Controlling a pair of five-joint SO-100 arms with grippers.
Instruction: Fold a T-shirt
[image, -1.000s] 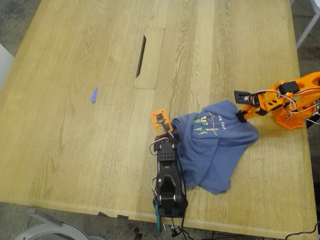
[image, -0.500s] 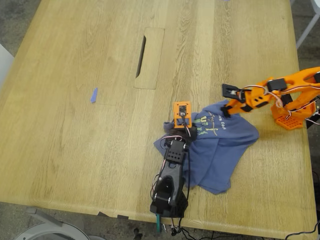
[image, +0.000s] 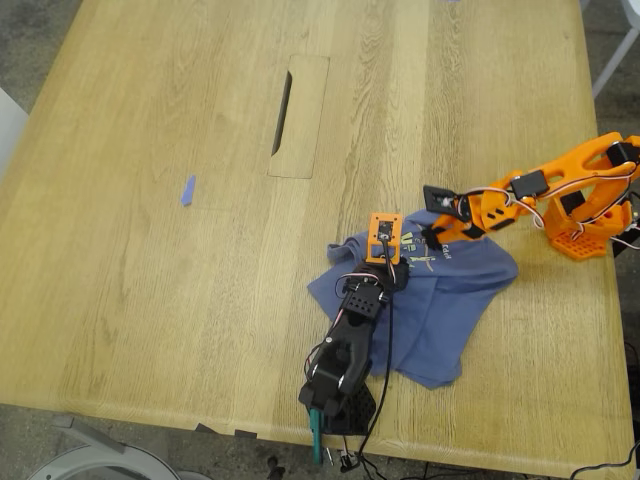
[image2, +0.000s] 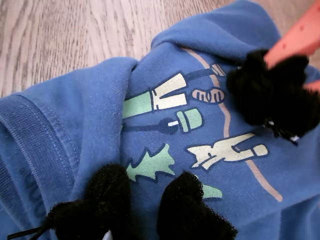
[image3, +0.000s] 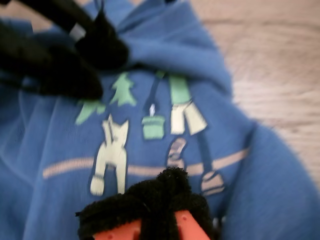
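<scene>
The slate-blue T-shirt (image: 450, 300) lies crumpled near the table's front in the exterior view, its yellow-green print (image2: 165, 125) facing up. My first gripper (image2: 147, 210), on the black arm, rests on the shirt just beside the print. Its two fuzzy black pads (image2: 107, 200) stand a little apart with cloth showing between them. In the exterior view it (image: 402, 265) sits below its orange camera plate. My second gripper (image3: 160, 200), on the orange arm, has its pads together on the print's other side (image: 432, 235). Whether it pinches cloth is hidden.
A tiny blue scrap (image: 187, 190) lies on the bare wood at the exterior view's left. A rectangular panel with a dark slot (image: 282, 112) sits mid-table. The orange arm's base (image: 585, 235) stands by the table's edge at the exterior view's right, and the black arm's base (image: 335, 405) by the front edge.
The black arm swung from the shirt's edge onto the print, bunching cloth toward the exterior view's left. The orange arm reached toward the exterior view's left, from the shirt's corner to the print.
</scene>
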